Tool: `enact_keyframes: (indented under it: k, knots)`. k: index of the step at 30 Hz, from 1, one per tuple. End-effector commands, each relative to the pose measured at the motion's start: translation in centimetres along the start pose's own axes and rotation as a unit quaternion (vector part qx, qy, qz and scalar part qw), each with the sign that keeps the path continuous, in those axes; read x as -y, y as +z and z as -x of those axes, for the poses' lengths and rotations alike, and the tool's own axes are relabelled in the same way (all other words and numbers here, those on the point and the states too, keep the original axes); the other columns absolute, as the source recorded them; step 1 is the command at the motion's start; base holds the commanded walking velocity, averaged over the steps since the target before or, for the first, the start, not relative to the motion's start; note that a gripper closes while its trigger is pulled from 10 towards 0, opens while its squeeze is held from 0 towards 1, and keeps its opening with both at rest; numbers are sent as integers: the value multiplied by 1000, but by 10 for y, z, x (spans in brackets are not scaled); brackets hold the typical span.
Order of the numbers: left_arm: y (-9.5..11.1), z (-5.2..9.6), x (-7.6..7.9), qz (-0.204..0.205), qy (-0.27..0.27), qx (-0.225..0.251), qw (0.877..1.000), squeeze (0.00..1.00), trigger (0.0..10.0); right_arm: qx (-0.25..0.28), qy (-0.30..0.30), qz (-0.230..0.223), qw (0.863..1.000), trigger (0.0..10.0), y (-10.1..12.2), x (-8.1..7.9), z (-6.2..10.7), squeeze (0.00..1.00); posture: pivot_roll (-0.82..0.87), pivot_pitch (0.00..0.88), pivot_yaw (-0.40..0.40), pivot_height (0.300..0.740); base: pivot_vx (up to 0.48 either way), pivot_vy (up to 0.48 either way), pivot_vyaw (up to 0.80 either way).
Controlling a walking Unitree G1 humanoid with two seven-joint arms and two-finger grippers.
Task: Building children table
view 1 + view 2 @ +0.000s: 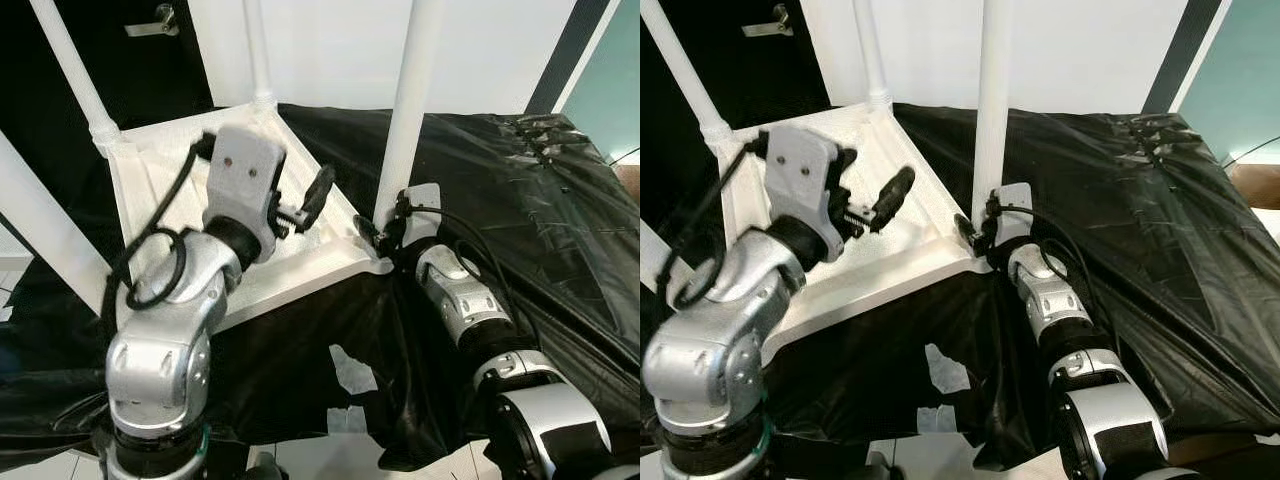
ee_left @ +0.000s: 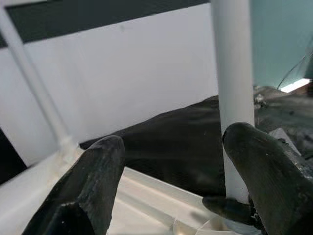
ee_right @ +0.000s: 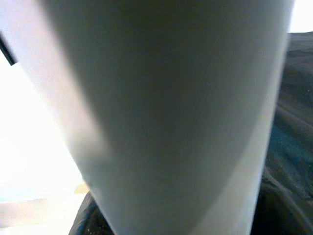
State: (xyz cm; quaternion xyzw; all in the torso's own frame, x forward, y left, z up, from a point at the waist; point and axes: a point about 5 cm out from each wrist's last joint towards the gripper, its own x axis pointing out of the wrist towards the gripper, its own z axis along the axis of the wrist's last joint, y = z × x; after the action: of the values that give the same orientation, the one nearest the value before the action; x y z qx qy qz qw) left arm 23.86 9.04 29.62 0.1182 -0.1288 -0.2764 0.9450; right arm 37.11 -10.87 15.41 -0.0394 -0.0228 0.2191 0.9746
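A white children's table [image 1: 165, 165] lies upside down on a black-covered surface, its legs pointing up. My right gripper [image 1: 378, 235] is at the foot of the nearest leg [image 1: 410, 100], shut around it where it meets the table's corner. In the right wrist view that leg [image 3: 166, 112] is pressed close to the camera. My left gripper [image 1: 305, 205] hovers open above the table's underside, a hand's width left of the same leg. In the left wrist view its two black fingers [image 2: 93, 181] stand apart with nothing between them, and the leg [image 2: 234, 98] rises just beyond.
Other legs stand at the back [image 1: 258, 50], the far left [image 1: 75, 70] and the near left [image 1: 40, 230]. A black sheet [image 1: 520, 200] drapes the work surface, with pale tape scraps [image 1: 352, 370] on its front. A dark door with a handle [image 1: 155, 22] is behind.
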Motion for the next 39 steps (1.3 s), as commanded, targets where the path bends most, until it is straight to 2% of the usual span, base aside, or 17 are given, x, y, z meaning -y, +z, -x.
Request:
enact_keyframes:
  k: [1, 16, 20, 23, 24, 27, 29, 31, 32, 34, 39]
  knots:
    - [1, -1, 1, -14, 39, -11, 999, 0, 10000, -25, -10, 11, 1000, 10000, -8, 8, 6, 0, 136, 95, -39, 740, 0, 0, 0]
    - [-6, 2, 3, -33, 40, -54, 997, 0, 10000, -33, -1, 16, 999, 10000, -11, 4, 6, 0, 131, 97, -58, 740, 0, 0, 0]
    - [-3, 1, 5, -43, 40, -51, 997, 0, 10000, -35, 0, 16, 999, 10000, -11, 6, 6, 0, 151, 99, -84, 740, 0, 0, 0]
    - [-2, 5, 7, -35, 31, -24, 999, 0, 10000, -32, 4, 14, 999, 10000, -9, 7, 4, 0, 153, 97, -73, 740, 0, 0, 0]
    - [-8, 9, 7, -20, 23, -21, 999, 0, 10000, -28, 9, 14, 999, 10000, -8, 7, 3, 0, 151, 93, -71, 740, 0, 0, 0]
    - [-14, 12, 5, -16, 21, -22, 999, 0, 10000, -24, 14, 17, 999, 10000, -7, 7, 3, 0, 152, 91, -71, 740, 0, 0, 0]
    - [-39, 16, 5, -34, 11, -53, 998, 0, 10000, -13, 32, 24, 999, 10000, -5, 9, 2, 0, 148, 80, -55, 740, 0, 0, 0]
    - [-65, 17, 5, -29, -1, -98, 995, 0, 10000, -6, 53, 36, 998, 10000, -3, 11, 3, 0, 147, 77, -51, 740, 0, 0, 0]
    - [-65, 17, 5, -29, -1, -98, 995, 0, 10000, -6, 53, 36, 998, 10000, -3, 11, 3, 0, 147, 77, -51, 740, 0, 0, 0]
    - [-87, 21, 10, -26, -37, -143, 989, 0, 10000, 2, 88, 36, 995, 10000, -2, 11, 5, 0, 145, 68, -51, 740, 0, 0, 0]
    - [-105, 27, 20, -30, -90, -176, 980, 0, 10000, 7, 129, 37, 991, 10000, -3, 9, 8, 0, 147, 61, -55, 740, 0, 0, 0]
